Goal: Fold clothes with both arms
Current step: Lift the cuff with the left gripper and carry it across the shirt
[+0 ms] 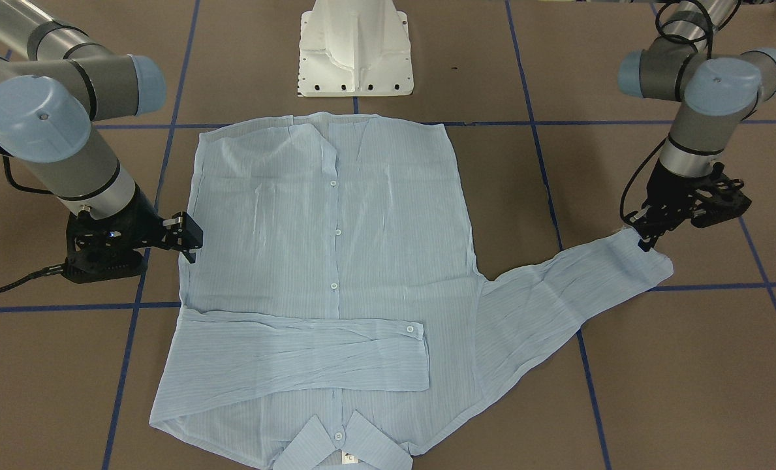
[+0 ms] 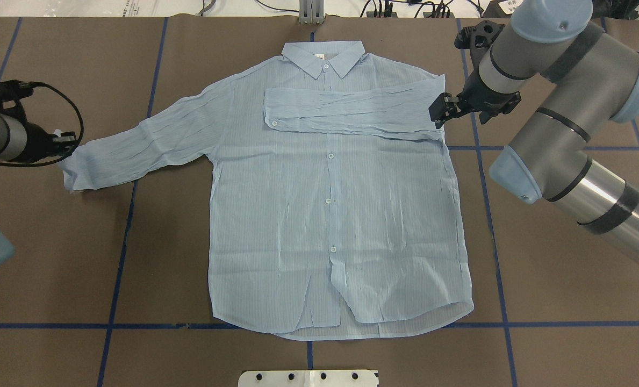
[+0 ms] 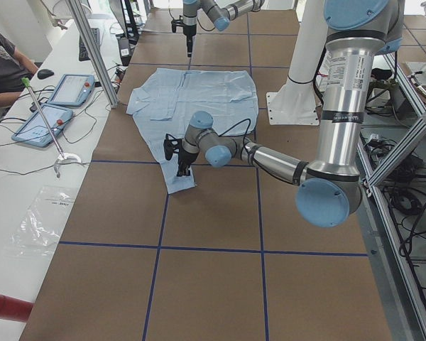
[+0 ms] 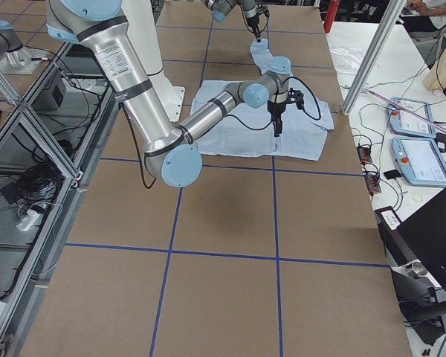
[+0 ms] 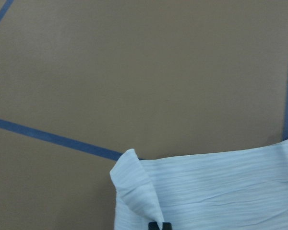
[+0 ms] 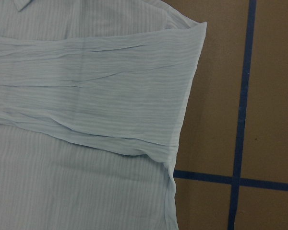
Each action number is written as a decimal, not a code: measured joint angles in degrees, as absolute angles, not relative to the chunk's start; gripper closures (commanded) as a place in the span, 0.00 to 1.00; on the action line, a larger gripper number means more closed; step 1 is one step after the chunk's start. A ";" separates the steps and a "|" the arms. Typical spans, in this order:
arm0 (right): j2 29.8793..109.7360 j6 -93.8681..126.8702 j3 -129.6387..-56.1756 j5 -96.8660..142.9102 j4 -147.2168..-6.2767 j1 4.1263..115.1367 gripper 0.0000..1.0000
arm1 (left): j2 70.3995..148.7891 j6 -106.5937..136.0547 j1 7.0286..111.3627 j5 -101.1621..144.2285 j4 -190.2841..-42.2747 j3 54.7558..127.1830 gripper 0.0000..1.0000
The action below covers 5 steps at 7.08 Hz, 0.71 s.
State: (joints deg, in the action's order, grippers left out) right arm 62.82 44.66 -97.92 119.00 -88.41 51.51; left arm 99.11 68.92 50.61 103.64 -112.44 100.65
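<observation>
Table (image 2: 566, 322): brown, blue tape grid. Shirt (image 2: 330, 215): lies flat at centre, front up, collar at far side; one sleeve folded over chest, other stretched out sideways. Left gripper (image 1: 644, 242): closed on cuff of stretched sleeve. Right gripper (image 2: 440, 110): open, by folded sleeve's shoulder edge.

You're in a robotics lab: your desk (image 2: 566, 349) wears a brown cover gridded with blue tape (image 2: 136, 325), aluminium posts (image 4: 368, 59) frame it, control tablets (image 3: 71, 89) lie on a white side bench (image 3: 3, 206), and cables (image 4: 37, 182) trail below.
</observation>
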 measured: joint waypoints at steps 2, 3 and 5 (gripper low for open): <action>68.35 44.60 -102.00 118.87 -88.40 51.59 0.00 | 113.27 69.12 50.87 103.94 -97.04 101.50 1.00; 71.33 44.15 -104.18 118.92 -88.36 51.86 0.00 | 119.78 69.49 51.19 104.72 -91.39 101.39 1.00; 75.88 42.00 -107.16 119.05 -88.33 53.29 0.00 | 129.36 77.09 51.73 108.23 -89.40 100.32 1.00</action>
